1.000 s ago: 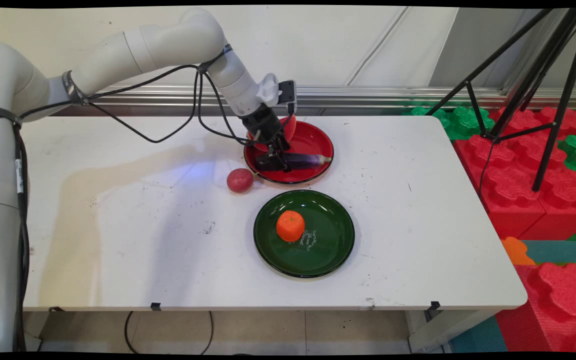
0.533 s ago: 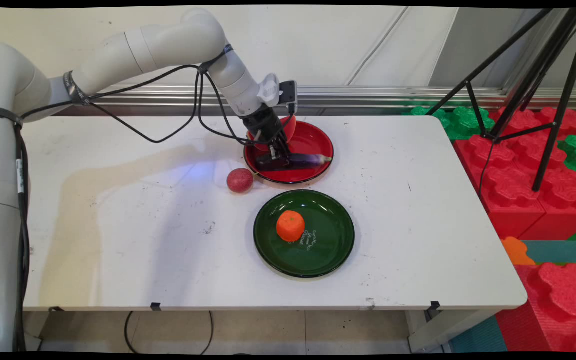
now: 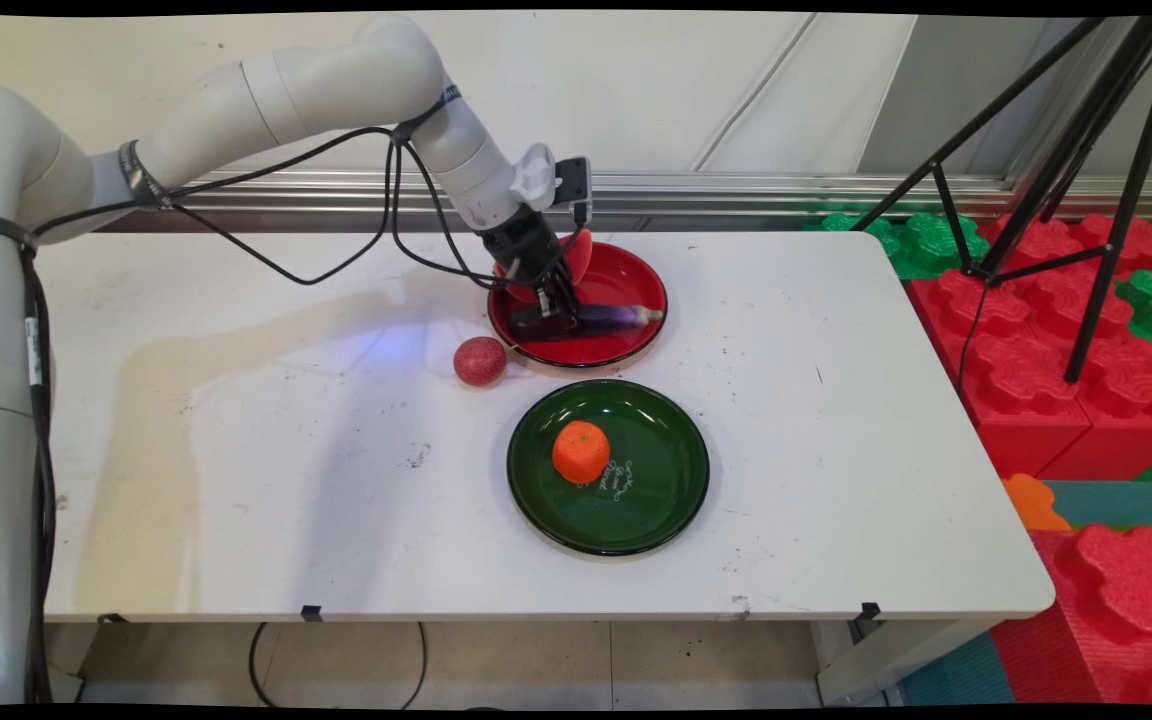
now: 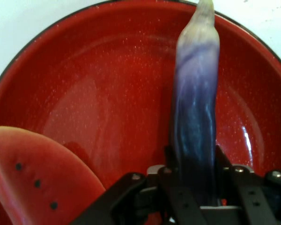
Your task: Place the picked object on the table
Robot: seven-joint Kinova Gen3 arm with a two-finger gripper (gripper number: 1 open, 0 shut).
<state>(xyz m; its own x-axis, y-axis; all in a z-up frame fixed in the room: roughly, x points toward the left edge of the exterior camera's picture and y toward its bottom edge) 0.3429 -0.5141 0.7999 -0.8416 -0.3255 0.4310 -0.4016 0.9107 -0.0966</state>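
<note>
My gripper (image 3: 554, 312) (image 4: 195, 176) is down in the red plate (image 3: 626, 280) (image 4: 107, 93), shut on the thick end of a purple eggplant (image 3: 606, 318) (image 4: 195, 117). The eggplant lies lengthwise over the plate, its pale stem end toward the plate's right rim. A watermelon slice (image 3: 581, 252) (image 4: 33, 173) with black seeds sits in the same plate, just behind the gripper.
A dark red round fruit (image 3: 480, 361) lies on the table left of the red plate. In front stands a green plate (image 3: 666, 490) with an orange mandarin (image 3: 581, 451) on it. A black tripod (image 3: 1056, 180) and red and green foam blocks (image 3: 1036, 340) stand beyond the table's right edge.
The gripper has closed on the eggplant; it has not risen, and the eggplant still lies in the red plate.
</note>
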